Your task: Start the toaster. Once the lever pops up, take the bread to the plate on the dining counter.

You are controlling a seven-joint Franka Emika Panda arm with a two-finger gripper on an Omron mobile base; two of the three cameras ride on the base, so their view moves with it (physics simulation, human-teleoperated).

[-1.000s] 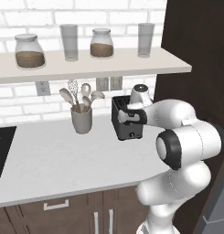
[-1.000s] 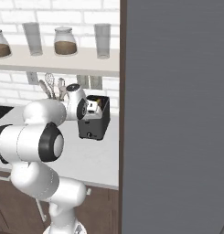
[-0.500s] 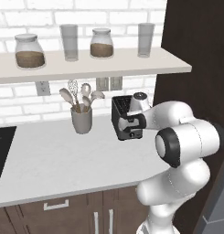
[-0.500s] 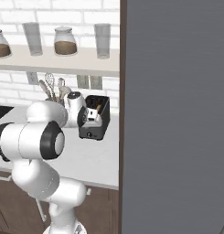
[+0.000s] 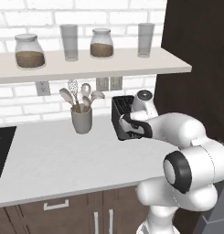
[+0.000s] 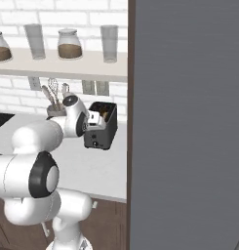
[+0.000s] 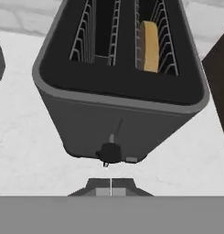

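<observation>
Toaster [image 7: 118, 91] on counter, bread [image 7: 149, 45] in slot, closed tool [image 7: 111, 186] at front.

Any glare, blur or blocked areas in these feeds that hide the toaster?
Left base view: even light, no glare, the arm covers part of the toaster. Right base view: a grey panel blocks the right half. Hand view: sharp, toaster looks tapered from close range; bread clear in one slot.

In the left base view, the counter [image 5: 54, 160] lies bare across the lower left of the frame. The utensil crock [image 5: 82, 119] stands left of the toaster [image 5: 121, 114], with a gap between them. The shelf [image 5: 86, 66] overhangs both. A dark cabinet wall [image 5: 195, 59] closes the right side.
</observation>
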